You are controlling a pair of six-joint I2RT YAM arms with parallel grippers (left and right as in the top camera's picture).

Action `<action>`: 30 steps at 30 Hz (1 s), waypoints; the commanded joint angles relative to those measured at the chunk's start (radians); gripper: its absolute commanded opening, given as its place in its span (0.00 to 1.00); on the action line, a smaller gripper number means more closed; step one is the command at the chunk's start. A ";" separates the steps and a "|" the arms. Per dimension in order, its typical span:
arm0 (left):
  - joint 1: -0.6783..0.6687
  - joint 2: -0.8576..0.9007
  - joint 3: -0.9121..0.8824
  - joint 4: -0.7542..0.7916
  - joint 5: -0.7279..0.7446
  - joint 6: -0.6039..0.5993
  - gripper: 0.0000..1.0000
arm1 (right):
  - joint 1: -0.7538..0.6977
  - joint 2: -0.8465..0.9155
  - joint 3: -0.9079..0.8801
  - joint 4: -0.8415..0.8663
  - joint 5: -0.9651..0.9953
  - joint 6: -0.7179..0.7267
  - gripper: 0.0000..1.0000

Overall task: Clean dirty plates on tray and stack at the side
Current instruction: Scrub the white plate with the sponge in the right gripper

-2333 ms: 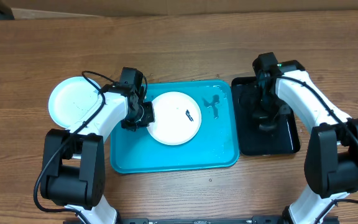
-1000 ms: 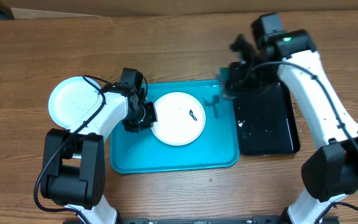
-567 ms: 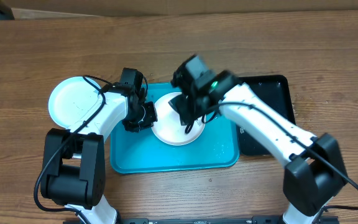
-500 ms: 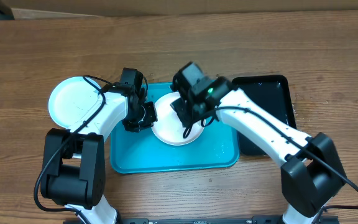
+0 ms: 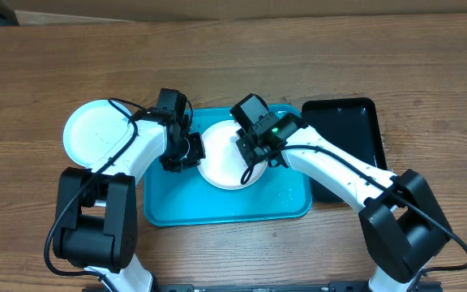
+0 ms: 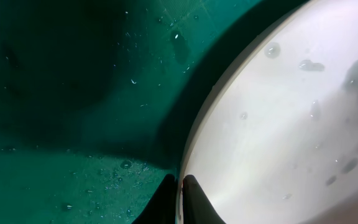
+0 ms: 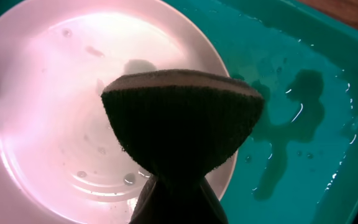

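A white plate (image 5: 220, 162) lies on the turquoise tray (image 5: 282, 199). My left gripper (image 5: 186, 152) is shut on the plate's left rim; the left wrist view shows its fingertips (image 6: 192, 194) pinching the rim of the wet plate (image 6: 278, 143). My right gripper (image 5: 255, 152) is over the plate's right half, shut on a dark sponge (image 7: 182, 118). The sponge is above the plate (image 7: 48, 106) and hides part of it. A second, white-looking plate (image 5: 94, 134) lies on the table left of the tray. I cannot tell if others lie under it.
A glossy black tray (image 5: 349, 154) lies right of the turquoise tray, partly under my right arm. Water pools on the turquoise tray (image 7: 303, 118) beside the plate. Wooden table surrounds both trays.
My right arm has swung left from the black tray with the sponge and now hovers over the white plate. The left gripper has kept its hold on the rim.
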 commanded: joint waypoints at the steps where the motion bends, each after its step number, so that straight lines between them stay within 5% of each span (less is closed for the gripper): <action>1: -0.008 0.011 -0.004 0.000 0.011 -0.013 0.08 | -0.003 0.010 -0.006 0.013 0.014 0.008 0.04; 30: -0.008 0.011 -0.004 0.000 0.008 -0.013 0.09 | -0.004 0.096 0.042 0.001 -0.035 0.034 0.19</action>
